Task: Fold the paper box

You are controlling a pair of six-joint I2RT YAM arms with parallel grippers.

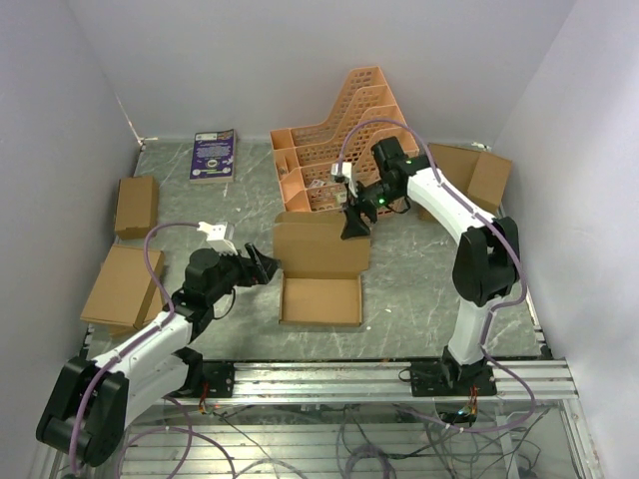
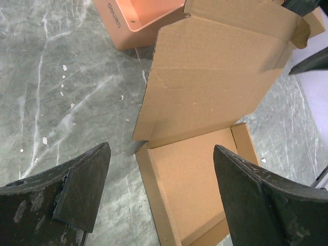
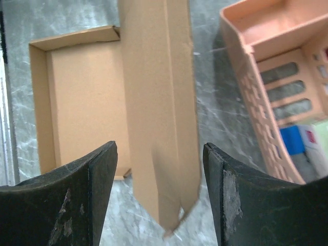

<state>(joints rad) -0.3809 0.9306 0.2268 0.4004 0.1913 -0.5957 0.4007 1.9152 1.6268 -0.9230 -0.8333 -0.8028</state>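
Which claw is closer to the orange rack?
Right. The right gripper hangs beside the rack, over the raised lid of the paper box; the left gripper sits left of the box, farther off.

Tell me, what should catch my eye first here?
A half-folded brown box sits mid-table with its lid raised. The right gripper is open over the lid's top edge, and the left gripper hovers open at the box's left side. Behind them stands an orange rack.

Wide-spread left pincer (image 2: 161, 149) faces the paper box (image 2: 215, 77), lid raised.
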